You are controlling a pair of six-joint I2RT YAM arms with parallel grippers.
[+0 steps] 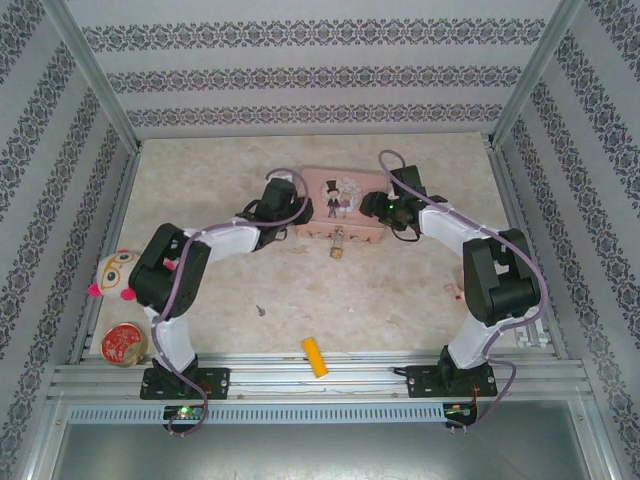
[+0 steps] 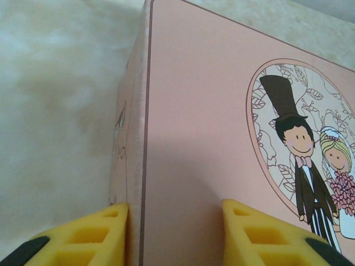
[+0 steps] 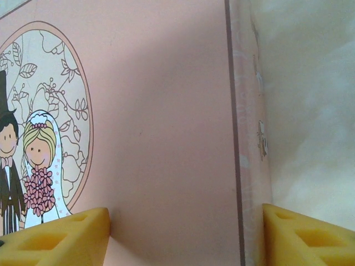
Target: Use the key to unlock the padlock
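Marbled tabletop, patterned walls round it. Both arms reach to the one pink tin [image 1: 365, 228]. Left gripper [image 2: 173, 206] and right gripper [image 3: 186, 209] are each part shut astride an end edge, the left prob. clamping it. One padlock [image 1: 338, 246] sits at tin's front middle. One key [image 1: 260, 311], tiny, lies well apart nr left arm. One yellow block [image 1: 315, 357].

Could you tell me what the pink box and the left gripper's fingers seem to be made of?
Pink box: probably thin printed metal, satin sheen, crisp seam line along its lid edge. Left gripper fingers: matte yellow plastic or rubber, moulded with hollow cells.
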